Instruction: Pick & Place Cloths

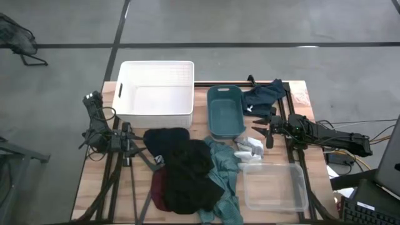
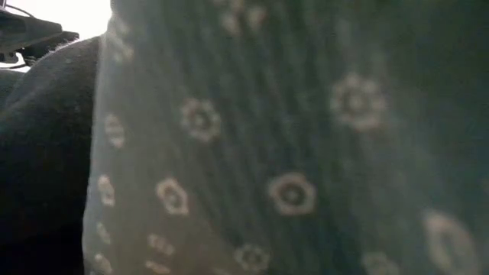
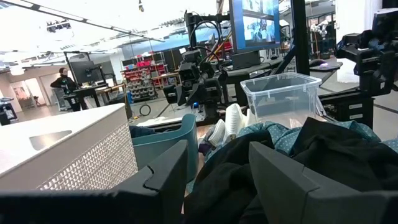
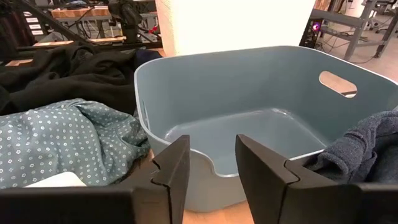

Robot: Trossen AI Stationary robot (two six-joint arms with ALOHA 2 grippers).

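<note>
A heap of cloths lies on the table's near middle: a large black one (image 1: 186, 170), a teal green dotted one (image 1: 225, 178) and a maroon one (image 1: 157, 189) that shows under the black. Small white cloths (image 1: 251, 147) lie beside the teal bin. A dark navy cloth (image 1: 265, 97) rests by that bin's far right corner. My left gripper (image 1: 134, 149) is open at the heap's left edge, with the black cloth (image 3: 323, 162) just ahead of its fingers. My right gripper (image 1: 264, 130) is open beside the teal bin (image 4: 249, 118), pointing at it.
A white bin (image 1: 155, 94) stands at the far left and the teal bin (image 1: 225, 111) at the far middle. A clear bin (image 1: 274, 186) stands near right. The teal green cloth (image 2: 290, 153) and the black cloth (image 2: 38, 153) fill the low view. A person (image 3: 62, 81) is in the room behind.
</note>
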